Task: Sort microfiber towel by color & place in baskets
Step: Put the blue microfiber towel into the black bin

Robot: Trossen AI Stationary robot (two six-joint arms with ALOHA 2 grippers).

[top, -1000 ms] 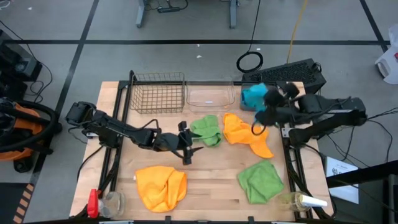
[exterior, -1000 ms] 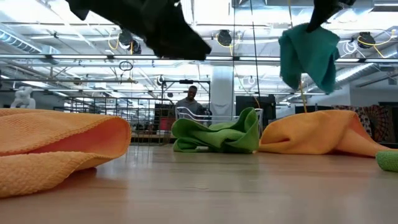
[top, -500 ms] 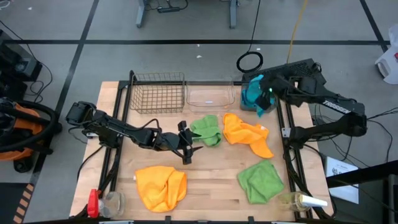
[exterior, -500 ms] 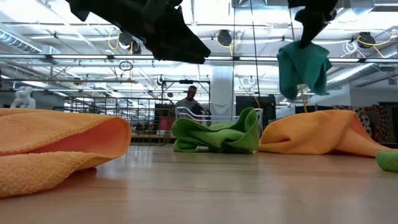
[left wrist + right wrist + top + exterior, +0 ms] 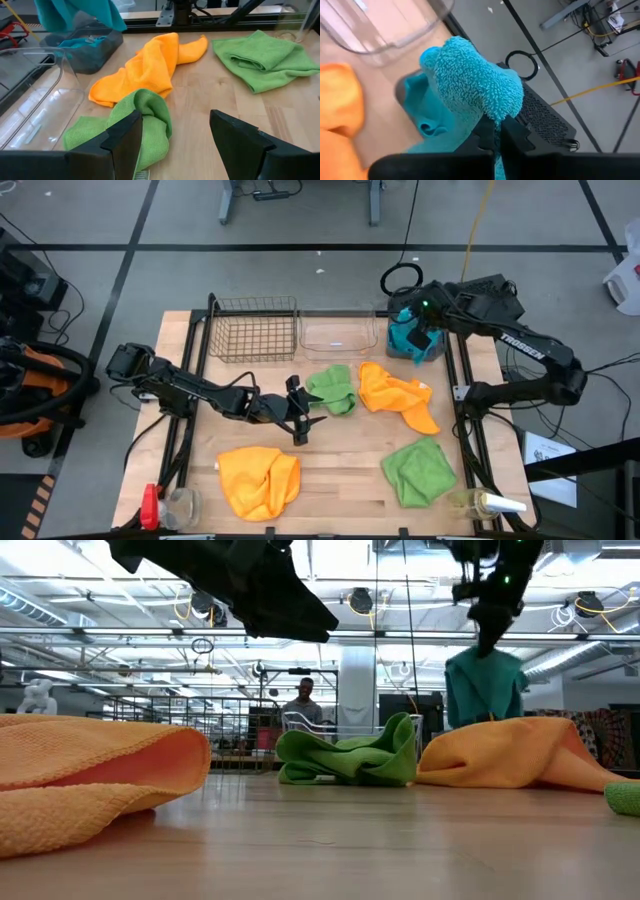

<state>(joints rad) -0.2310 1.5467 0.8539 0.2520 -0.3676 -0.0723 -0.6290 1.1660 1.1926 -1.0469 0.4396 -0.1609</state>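
My right gripper [image 5: 424,323] is at the table's far right, over the dark grey tub [image 5: 432,352], shut on a teal towel [image 5: 404,335] that also shows in the low view [image 5: 483,686]. The wire-mesh basket [image 5: 255,330] and the clear tub [image 5: 338,333] stand left of the grey tub along the far edge. My left gripper [image 5: 303,420] hovers open at mid-table, just short of a crumpled green towel [image 5: 142,117]. An orange towel [image 5: 396,396], a second green towel [image 5: 418,470] and a second orange towel [image 5: 258,480] lie on the wood. My right gripper pinches a bunched fold at the top of the teal towel [image 5: 487,107] between its two shut fingers [image 5: 507,135], coming from above and pointing down. The towel hangs below the fingers, and its lower end [image 5: 427,125] reaches into the dark grey tub.
A clear jar with a red item [image 5: 165,505] stands at the near left corner and a clear bottle [image 5: 485,502] at the near right. A black case [image 5: 485,295] and a cable ring [image 5: 402,278] lie beyond the far edge. A person shows far behind the table [image 5: 305,705].
My right gripper has carried the teal towel toward the far edge and down over the dark grey tub, staying shut on it. The towel hung well above the table a second ago; it hangs lower now, with its lower end in the tub.
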